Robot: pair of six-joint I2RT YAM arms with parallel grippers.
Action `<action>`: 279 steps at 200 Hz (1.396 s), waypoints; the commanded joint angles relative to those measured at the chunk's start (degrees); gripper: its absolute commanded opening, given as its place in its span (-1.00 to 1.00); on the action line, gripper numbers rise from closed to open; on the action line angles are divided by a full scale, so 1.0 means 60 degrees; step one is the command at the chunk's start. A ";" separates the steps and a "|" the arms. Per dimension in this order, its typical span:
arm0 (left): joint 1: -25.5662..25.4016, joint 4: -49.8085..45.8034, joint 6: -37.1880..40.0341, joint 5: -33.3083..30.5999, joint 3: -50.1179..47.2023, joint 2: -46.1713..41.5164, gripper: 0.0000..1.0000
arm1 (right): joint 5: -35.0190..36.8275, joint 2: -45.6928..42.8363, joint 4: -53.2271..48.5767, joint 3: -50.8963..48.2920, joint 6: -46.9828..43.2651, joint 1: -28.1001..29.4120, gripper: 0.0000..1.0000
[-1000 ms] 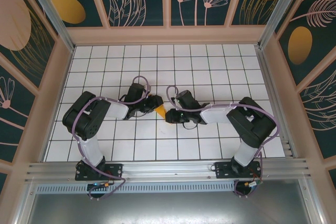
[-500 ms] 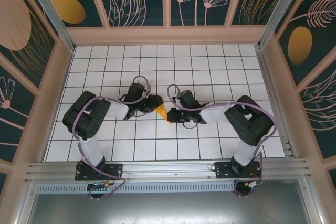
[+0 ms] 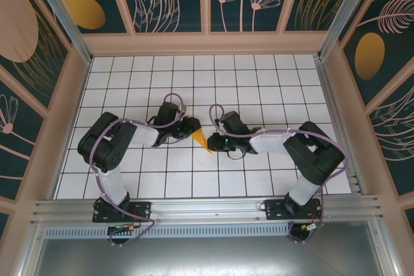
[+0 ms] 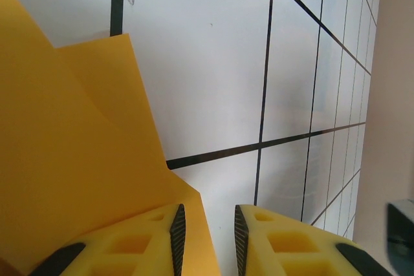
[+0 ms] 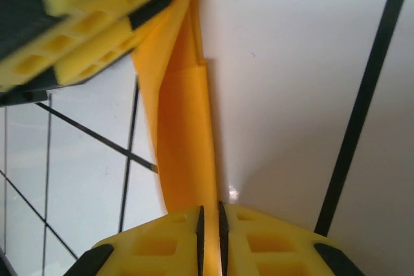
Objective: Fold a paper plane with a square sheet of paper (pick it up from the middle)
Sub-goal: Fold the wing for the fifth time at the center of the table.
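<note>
The orange-yellow sheet of paper (image 3: 202, 139) is a folded, creased strip held up between my two grippers at mid-table. My right gripper (image 3: 213, 144) is still part open around its lower end; in the right wrist view the narrow folded edge of the paper (image 5: 184, 134) is between the pads, not yet pinched. My left gripper (image 3: 192, 128) is at the paper's upper end. In the left wrist view its jaws (image 4: 207, 209) stand open. The paper (image 4: 77, 147) lies against the left pad (image 4: 177, 224), with white table showing in the gap.
The white gridded table (image 3: 259, 82) spreads around both arms. Patterned dark wall panels (image 3: 369, 56) close in the back and sides. A metal rail (image 3: 207, 210) runs along the near edge by the arm bases.
My right gripper has shifted a little to the right and the paper's lower tip now shows more. The left arm has barely moved.
</note>
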 commanded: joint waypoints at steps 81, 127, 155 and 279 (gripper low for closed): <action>0.0055 -0.1620 0.0508 -0.0784 0.0143 0.0817 -0.42 | -0.0879 0.1345 0.0597 0.1467 0.0305 0.0407 -0.92; 0.0053 -0.1717 0.0624 -0.0803 0.0189 0.0886 -0.43 | -0.0621 0.1820 0.0410 0.1141 0.0323 0.0182 -0.94; 0.0082 -0.1777 0.0673 -0.0893 0.0174 0.0919 -0.43 | -0.0800 0.1702 0.0807 0.0642 0.0479 0.0020 -0.92; 0.0280 -0.1808 0.0732 -0.1025 0.0203 0.1254 -0.46 | -0.1549 0.1087 0.1956 -0.1458 0.1083 -0.0463 -0.90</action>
